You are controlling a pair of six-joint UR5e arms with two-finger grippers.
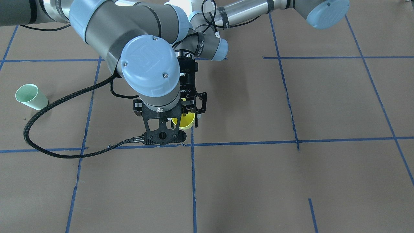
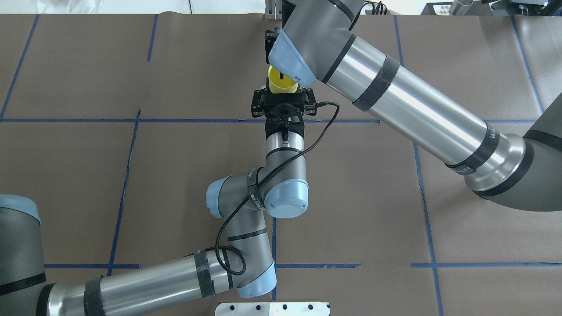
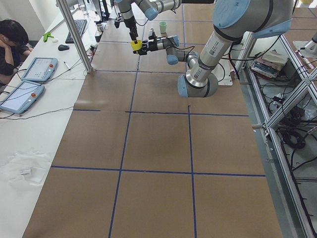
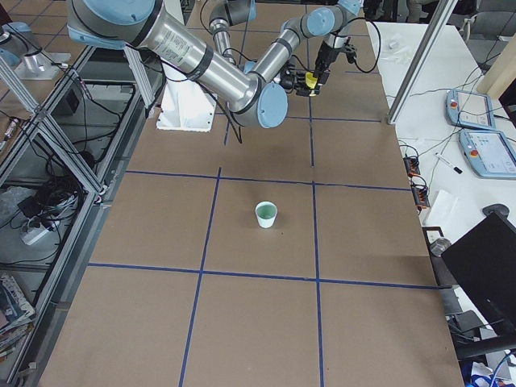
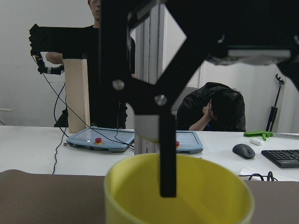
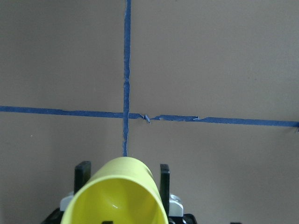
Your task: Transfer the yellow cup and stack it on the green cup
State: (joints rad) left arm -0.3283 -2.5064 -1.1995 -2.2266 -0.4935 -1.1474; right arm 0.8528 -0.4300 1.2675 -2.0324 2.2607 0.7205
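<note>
The yellow cup (image 1: 186,122) is hanging between both claws.
Bright, smooth, rim up; left claw (image 2: 281,91) is clasping it, right claw (image 3: 133,40): not yet.

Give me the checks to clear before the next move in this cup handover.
1. Left tool clamped on the yellow cup's sides: ok.
2. Right tool has one finger inside the cup's mouth: ok.
3. Right tool shut on the rim: not yet.
4. Green cup upright, mouth open, nothing in it: ok.
5. Green cup stands well apart from both tools: ok.
</note>
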